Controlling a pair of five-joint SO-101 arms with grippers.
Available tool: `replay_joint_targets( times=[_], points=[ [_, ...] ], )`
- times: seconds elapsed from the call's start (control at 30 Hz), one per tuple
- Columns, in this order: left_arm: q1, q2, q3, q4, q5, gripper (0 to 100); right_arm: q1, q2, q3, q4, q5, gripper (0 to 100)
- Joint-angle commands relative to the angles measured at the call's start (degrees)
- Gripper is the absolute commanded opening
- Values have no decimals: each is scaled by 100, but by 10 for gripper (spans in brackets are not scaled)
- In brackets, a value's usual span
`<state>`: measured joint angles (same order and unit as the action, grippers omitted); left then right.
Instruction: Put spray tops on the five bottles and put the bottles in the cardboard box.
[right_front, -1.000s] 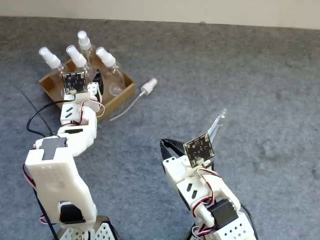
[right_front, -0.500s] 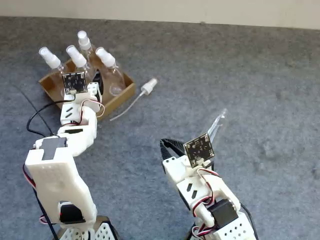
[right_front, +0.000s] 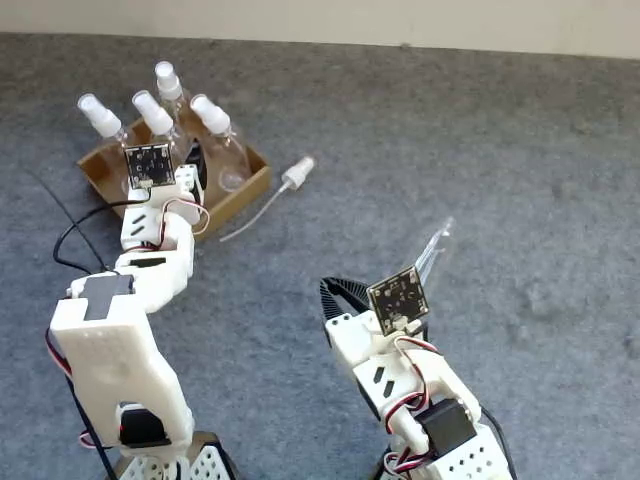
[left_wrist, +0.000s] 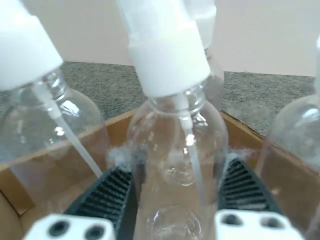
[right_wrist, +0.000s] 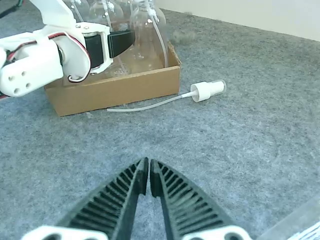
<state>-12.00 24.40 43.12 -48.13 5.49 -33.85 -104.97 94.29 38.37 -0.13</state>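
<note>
Light is even and diffuse, bright enough in all views. High view: grey carpet (right_front: 520, 150) is lit uniformly, and the pale wall (right_front: 400, 20) strip at the far edge is the brightest area. Left wrist view: small white glints on the middle bottle (left_wrist: 175, 165) and the neighbour bottle (left_wrist: 55, 130) (mostly at shoulder and mid-body); the white spray top (left_wrist: 165, 55) is nearly washed out. Right wrist view: the cardboard box (right_wrist: 115, 92) and the loose spray top (right_wrist: 207, 90) throw thin, soft-edged shadows close to their bases.
</note>
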Motion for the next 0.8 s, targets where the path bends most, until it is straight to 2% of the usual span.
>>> replay_joint_targets(
  times=[0.0, 0.1, 0.57, 0.67, 0.77],
  points=[
    [-57, -92, -13, -149, 18, 54, 66, -57, -40, -57, -9, 13],
    [-57, -75, -13, -132, 18, 99, 66, -57, -40, -57, -9, 13],
    [-57, -101, 119, -149, 18, 114, 66, -57, -40, -57, -9, 13],
    [-57, -101, 127, -141, 18, 150, 66, -57, -31, -57, 316, 13],
    [-57, -101, 127, -149, 18, 136, 66, -57, -31, -57, 721, 13]
  ],
)
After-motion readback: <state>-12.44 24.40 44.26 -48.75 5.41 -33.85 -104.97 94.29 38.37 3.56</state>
